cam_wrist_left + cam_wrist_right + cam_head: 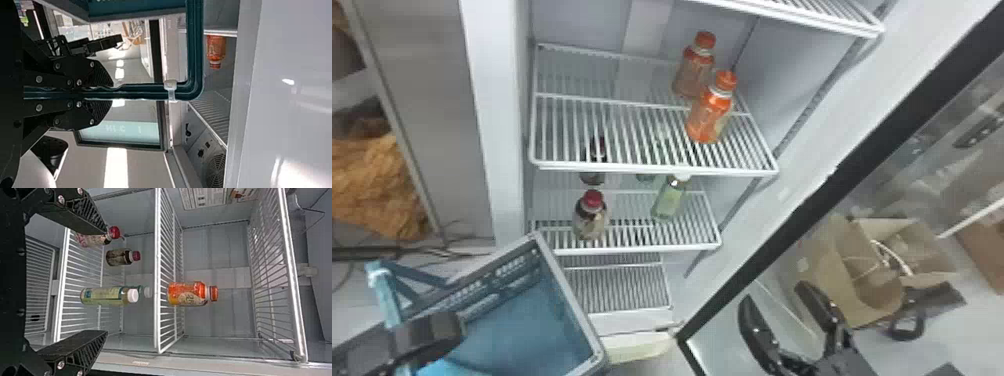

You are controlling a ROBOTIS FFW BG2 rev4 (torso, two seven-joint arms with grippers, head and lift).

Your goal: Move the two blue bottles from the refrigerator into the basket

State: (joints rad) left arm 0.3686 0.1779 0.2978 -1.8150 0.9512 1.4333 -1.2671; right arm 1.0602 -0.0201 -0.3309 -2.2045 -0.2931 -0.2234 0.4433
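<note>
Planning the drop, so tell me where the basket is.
In the head view, the basket is lower left, before the refrigerator, its handle in the left tool.

Your head cam looks fwd and steeply down into the open fridge (477,100) from above, mid-range, w/ the basket (569,295) nearer at lower L and the door frame (847,182) slanting across R. Your L wrist cam, turned on its side, sits close to the basket handle (384,295) and faces past it to the fridge's shelves. Your R wrist cam, also sideways, faces the shelves approx. head-on, fairly near. Head + R wrist share the orange bottle (709,115), red-capped bottle (592,217) and green bottle (669,200); head + L wrist share the basket handle.
</note>
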